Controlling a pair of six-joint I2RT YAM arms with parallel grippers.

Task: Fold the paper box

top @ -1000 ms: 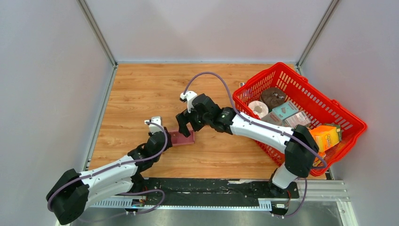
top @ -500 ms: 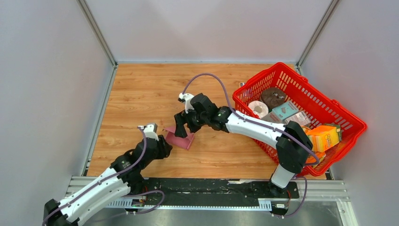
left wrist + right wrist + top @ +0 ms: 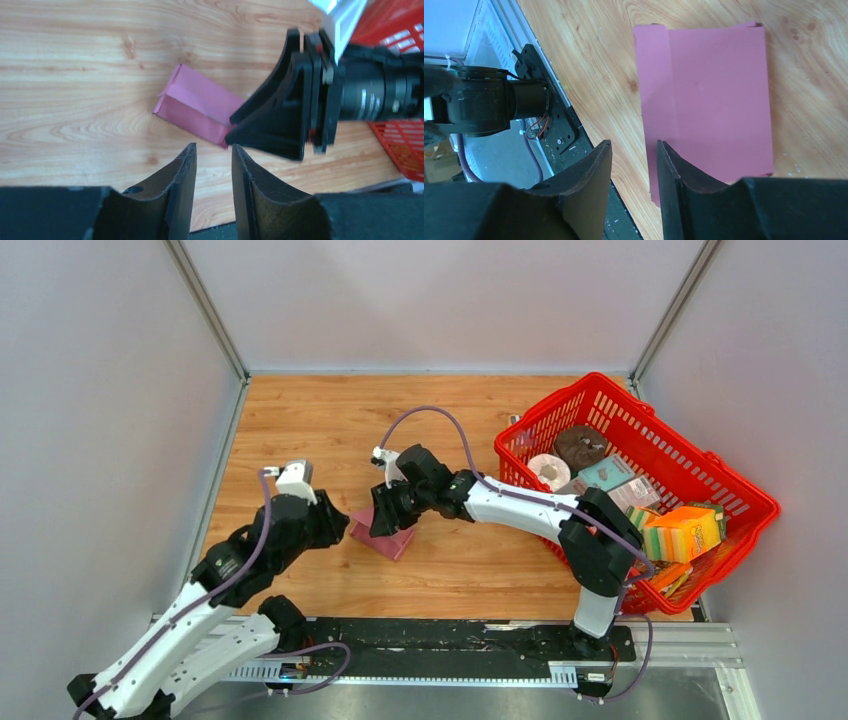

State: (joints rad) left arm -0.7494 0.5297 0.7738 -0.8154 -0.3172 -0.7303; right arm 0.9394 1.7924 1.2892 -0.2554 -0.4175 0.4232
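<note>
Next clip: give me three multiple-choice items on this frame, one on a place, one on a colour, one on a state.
1. Where does the paper box lie?
A. in the red basket
B. on the wooden table, between the left gripper and the right gripper
C. lifted clear into the air

2. What colour is the paper box?
A. teal
B. orange
C. pink

3. What is the left gripper doing?
A. clamping the box
B. holding nothing, fingers apart
C. out of every view

Key:
1 B: the top view shows it on the wood, left of the red basket.
2 C: it is pink in all three views.
3 B: its wrist view shows bare wood between its fingers, with the box beyond them.
</note>
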